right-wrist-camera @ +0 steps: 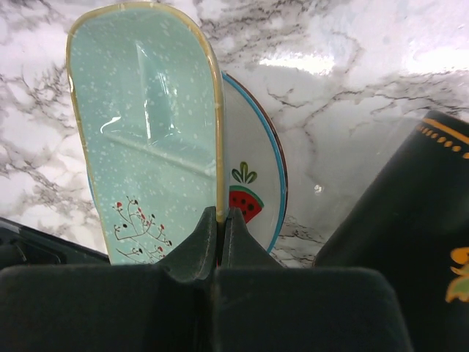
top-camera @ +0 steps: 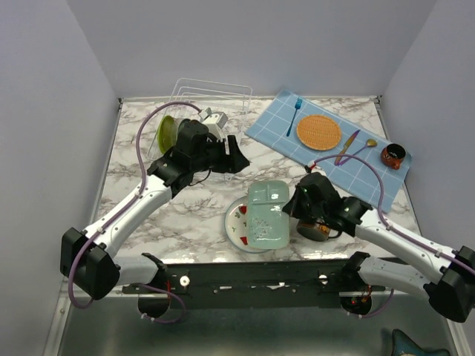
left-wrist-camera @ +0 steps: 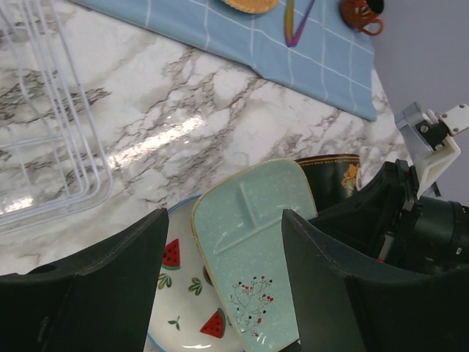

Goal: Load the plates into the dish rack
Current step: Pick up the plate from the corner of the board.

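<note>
Mint-green plate (top-camera: 267,215) is at the middle of the desk's (top-camera: 185,215) near edge. Its long axis runs from near edge to far edge. It is held up above the round watermelon plate (top-camera: 236,222). Right fingers (right-wrist-camera: 196,246) are pinched together on the rim that faces the desk's right edge, yellow lip caught between the tips. Black mug (top-camera: 315,230) is just beside them. Left fingers (left-wrist-camera: 110,293) are spread wide with nothing between, above the middle of the desk near the dish rack (top-camera: 211,89), well apart from the mint plate. Yellow plate (top-camera: 166,132) stands on edge by the rack's left end.
</note>
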Controlling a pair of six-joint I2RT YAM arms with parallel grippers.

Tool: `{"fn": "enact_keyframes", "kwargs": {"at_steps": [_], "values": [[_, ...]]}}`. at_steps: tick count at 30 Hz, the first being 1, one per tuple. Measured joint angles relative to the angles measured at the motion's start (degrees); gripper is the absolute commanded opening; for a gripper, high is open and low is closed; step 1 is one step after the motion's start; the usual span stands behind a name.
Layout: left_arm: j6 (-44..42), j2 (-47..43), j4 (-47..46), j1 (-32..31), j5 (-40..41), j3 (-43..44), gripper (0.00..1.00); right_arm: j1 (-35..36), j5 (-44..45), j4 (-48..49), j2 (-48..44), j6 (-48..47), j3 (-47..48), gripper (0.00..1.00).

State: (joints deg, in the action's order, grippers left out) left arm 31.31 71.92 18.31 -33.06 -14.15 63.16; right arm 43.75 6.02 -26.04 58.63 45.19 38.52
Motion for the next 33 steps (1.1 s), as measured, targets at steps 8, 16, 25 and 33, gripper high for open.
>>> {"fn": "enact_keyframes", "kwargs": {"at_steps": [8,16,25,33], "values": [[2.78,0.68,-7.93,0.39,-10.01,-5.29,0.74,-1.97,4.22,-1.14,-4.44,-0.17,3.08,0.01],[2.80,0.74,-10.60,1.20,-13.05,-8.52,0.74,-4.83,5.25,-1.22,-4.96,-2.08,8.00,0.01],[3.82,1.66,-15.28,1.46,-16.35,-14.38,0.74,-10.56,3.98,-0.94,-4.96,-4.52,11.13,0.01],[6.80,2.40,-22.40,1.49,-19.50,-16.24,0.74,-12.17,-0.81,0.50,-3.63,-4.81,11.10,0.01]]}}
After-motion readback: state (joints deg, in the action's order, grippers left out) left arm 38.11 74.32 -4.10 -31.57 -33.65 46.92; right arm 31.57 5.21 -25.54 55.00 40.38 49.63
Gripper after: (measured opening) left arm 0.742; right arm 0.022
